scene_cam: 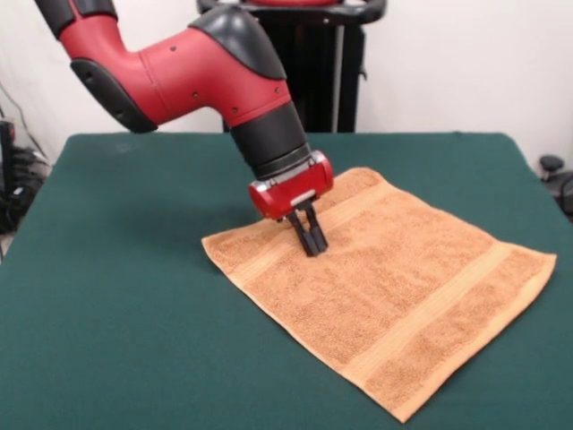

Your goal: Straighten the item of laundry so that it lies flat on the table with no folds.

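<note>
Square orange-tan terry towel [385,287] lies flat, fold-free on dark green felt table [116,296]; gripper [313,244] jaws pressed together, nothing visibly outstanding.

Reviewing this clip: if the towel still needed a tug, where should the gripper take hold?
The towel already looks flat. If needed, pinch a free corner from above, for instance the one at the picture's left near the gripper; it lies on bare table.

A plain off-white wall [448,63] fills the space behind everything. Against the wall's middle stands a black upright stand [322,81]. Dark cables [18,179] hang left of it, a black caster [551,166] far right.
</note>
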You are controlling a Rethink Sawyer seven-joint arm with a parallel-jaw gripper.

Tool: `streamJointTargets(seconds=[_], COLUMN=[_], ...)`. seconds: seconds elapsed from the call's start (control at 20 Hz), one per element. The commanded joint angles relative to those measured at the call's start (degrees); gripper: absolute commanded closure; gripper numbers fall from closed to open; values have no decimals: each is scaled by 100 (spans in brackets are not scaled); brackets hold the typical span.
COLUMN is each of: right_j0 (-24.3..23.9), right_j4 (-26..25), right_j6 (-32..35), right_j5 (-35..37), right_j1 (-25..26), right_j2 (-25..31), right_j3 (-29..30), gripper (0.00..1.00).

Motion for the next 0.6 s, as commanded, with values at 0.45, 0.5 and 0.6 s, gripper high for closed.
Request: streamJointTargets(seconds=[0.45, 0.5, 0.6], right_j0=[-456, -488, -531], right_j4=[136, 159, 344], right_j6=[-605, -572, -463], right_j5=[676, 662, 724], right_j1=[-1018, -1086, -1347], right_j2=[1225, 1282, 1480], right_j3=[2009, 2085, 2283], gripper=[100, 100, 100])
